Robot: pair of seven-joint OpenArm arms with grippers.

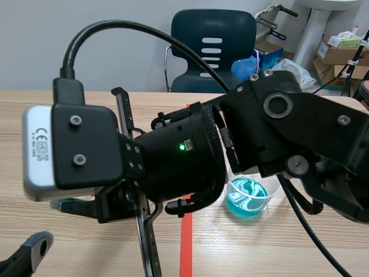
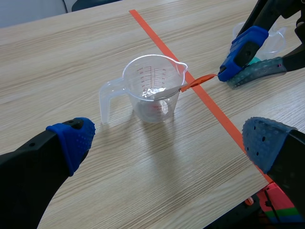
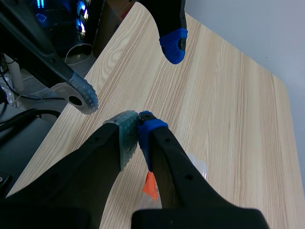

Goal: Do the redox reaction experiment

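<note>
A clear measuring cup with a handle stands on the wooden table, ahead of my left gripper, which is open with a finger on each side. My right gripper is shut on the orange handle of a small spoon. The spoon's silvery tip reaches over the rim into the cup. In the right wrist view the right gripper has its pads pressed together, with the orange spoon handle showing beneath them. The right arm crosses the scene view and hides the cup there.
A clear beaker of blue liquid stands right of the orange tape line, behind the right gripper. The left gripper's fingers hang close ahead of the right one. A dark chair and boxes stand beyond the table.
</note>
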